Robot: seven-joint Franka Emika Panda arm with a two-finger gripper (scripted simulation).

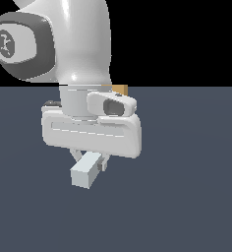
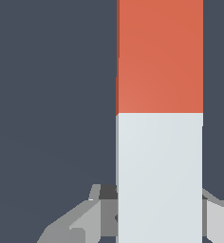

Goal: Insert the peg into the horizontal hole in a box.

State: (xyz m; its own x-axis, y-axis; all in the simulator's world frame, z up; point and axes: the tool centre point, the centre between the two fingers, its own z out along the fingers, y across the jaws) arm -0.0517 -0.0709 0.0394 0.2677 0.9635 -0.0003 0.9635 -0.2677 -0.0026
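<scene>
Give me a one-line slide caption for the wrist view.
Wrist view: the gripper holds the peg by its pale end, orange-red end pointing away over the dark floor.

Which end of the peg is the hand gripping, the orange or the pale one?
The pale grey-white end: the hand clamps the peg there, and the orange-red end projects away from its fingers.
</scene>
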